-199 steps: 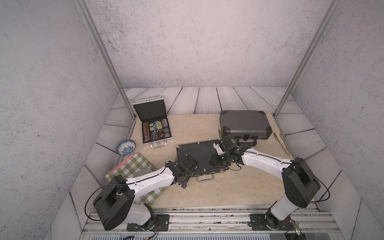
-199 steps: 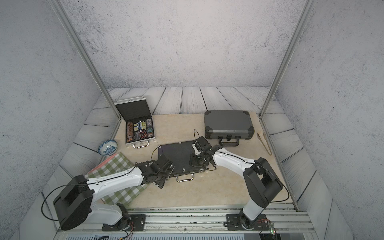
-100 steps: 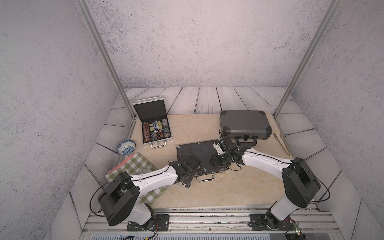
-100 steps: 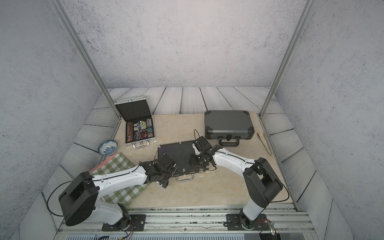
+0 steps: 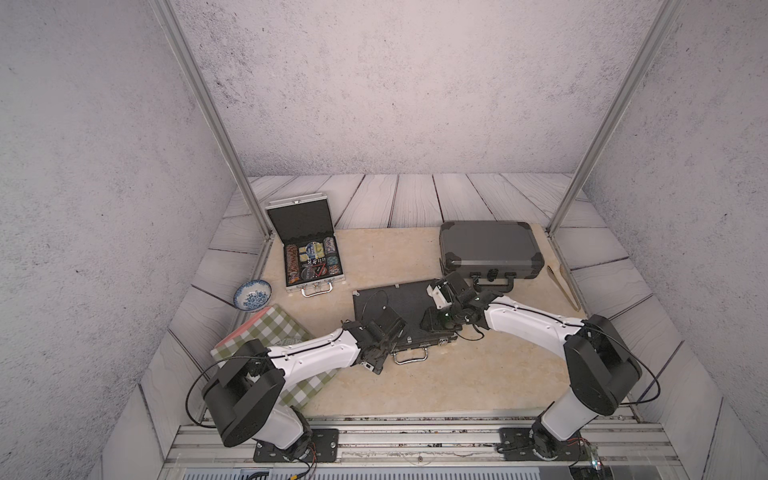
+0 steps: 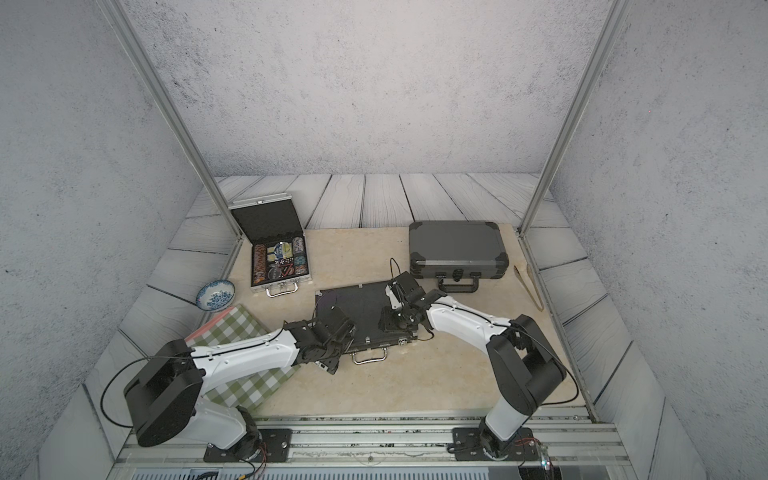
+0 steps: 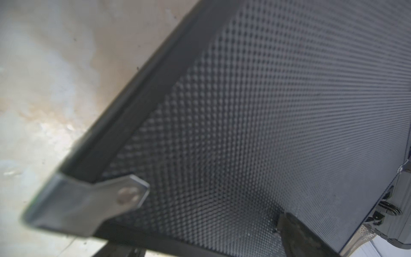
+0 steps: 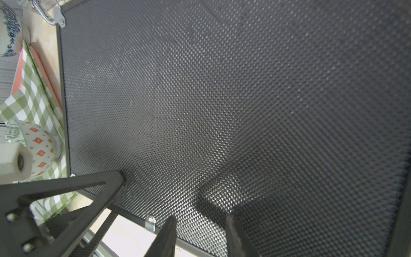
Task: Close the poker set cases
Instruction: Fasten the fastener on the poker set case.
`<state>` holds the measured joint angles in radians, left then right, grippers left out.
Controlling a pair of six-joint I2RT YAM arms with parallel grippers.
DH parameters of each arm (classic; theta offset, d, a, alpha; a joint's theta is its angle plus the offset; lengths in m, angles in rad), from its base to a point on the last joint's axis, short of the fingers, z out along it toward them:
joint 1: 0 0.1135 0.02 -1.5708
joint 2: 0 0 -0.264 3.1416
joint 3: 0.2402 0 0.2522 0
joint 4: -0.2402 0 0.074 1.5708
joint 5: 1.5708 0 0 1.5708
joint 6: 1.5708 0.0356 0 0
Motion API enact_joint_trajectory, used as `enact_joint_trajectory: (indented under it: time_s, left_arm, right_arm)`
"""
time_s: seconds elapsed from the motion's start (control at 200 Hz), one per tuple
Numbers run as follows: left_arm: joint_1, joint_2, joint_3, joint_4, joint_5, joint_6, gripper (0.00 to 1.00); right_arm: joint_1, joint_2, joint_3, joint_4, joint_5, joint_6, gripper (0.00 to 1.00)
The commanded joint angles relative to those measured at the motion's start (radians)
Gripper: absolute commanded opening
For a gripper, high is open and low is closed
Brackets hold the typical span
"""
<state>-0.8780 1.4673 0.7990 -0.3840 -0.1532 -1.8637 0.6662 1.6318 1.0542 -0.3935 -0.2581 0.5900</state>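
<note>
At 1 o'clock the grey case (image 5: 490, 245) is recorded shut. At centre the black case (image 5: 405, 302) is pressed lid-down by the right gripper (image 5: 435, 322), jaws part-spread and empty. The left gripper (image 5: 388, 329), wide and empty, has been advanced onto its 7 o'clock corner, presumably for latching. At 11 o'clock the silver case (image 5: 300, 224) is left open.
</note>
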Motion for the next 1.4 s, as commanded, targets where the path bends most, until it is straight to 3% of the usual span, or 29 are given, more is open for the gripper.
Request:
enact_joint_trajectory:
  time_s: [0.0,0.235,0.3,0.5,0.611,0.786,0.996,1.396]
  left_arm:
    - [0.004,0.048,-0.070,-0.102,-0.061,-0.023,0.89]
    - [0.002,0.021,-0.127,-0.061,-0.128,-0.090,0.70]
    - [0.003,-0.005,-0.125,-0.081,-0.151,-0.080,0.69]
    - [0.001,-0.088,-0.060,-0.186,-0.098,0.077,0.85]
    - [0.002,-0.122,-0.100,-0.201,-0.089,0.075,0.89]
    - [0.002,-0.135,-0.197,0.007,-0.113,0.026,0.90]
    - [0.002,-0.073,-0.106,-0.039,-0.059,0.008,0.90]
    - [0.004,-0.003,-0.092,-0.055,-0.147,-0.057,0.90]
  right_arm:
    - [-0.011,0.060,-0.051,-0.098,0.056,-0.015,0.40]
    - [-0.011,0.060,-0.070,-0.098,0.046,-0.019,0.40]
    - [-0.011,0.056,-0.077,-0.095,0.046,-0.018,0.40]
    - [-0.011,0.047,-0.072,-0.100,0.054,-0.025,0.40]
    - [-0.013,0.047,-0.067,-0.098,0.056,-0.024,0.40]
    - [-0.013,0.058,-0.054,-0.109,0.053,-0.035,0.40]
    - [-0.014,0.051,-0.052,-0.118,0.061,-0.042,0.40]
    - [-0.020,0.053,-0.064,-0.111,0.051,-0.050,0.40]
